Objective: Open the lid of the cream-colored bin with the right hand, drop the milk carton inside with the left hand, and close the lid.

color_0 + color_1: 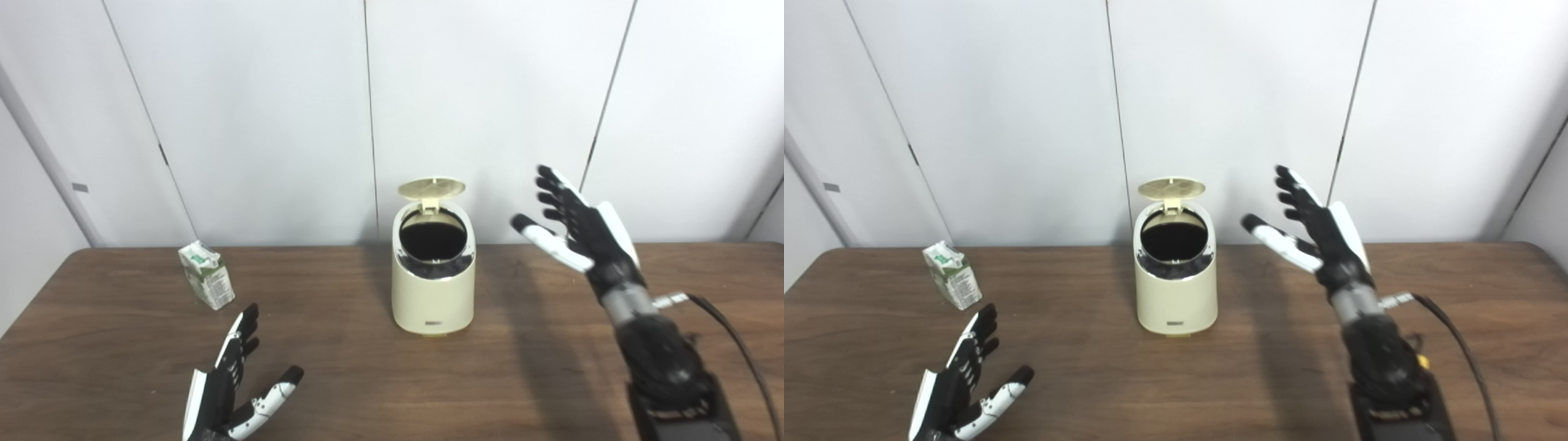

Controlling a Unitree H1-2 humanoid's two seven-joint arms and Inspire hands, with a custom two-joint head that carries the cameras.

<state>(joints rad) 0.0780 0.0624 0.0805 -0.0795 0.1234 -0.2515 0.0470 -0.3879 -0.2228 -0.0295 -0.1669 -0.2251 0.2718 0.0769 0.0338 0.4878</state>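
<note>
the bin [433, 288] is seen at the middle of the table [110, 343], its lid [431, 187] tipped up at the back and the dark inside exposed. the carton [207, 274] is stood on the table well to the left of the bin, slightly tilted, untouched. the left hand [229, 386] is held low near the front edge, fingers spread, nothing grasped. the right hand [572, 223] is raised to the right of the bin, apart from it, fingers splayed and empty.
</note>
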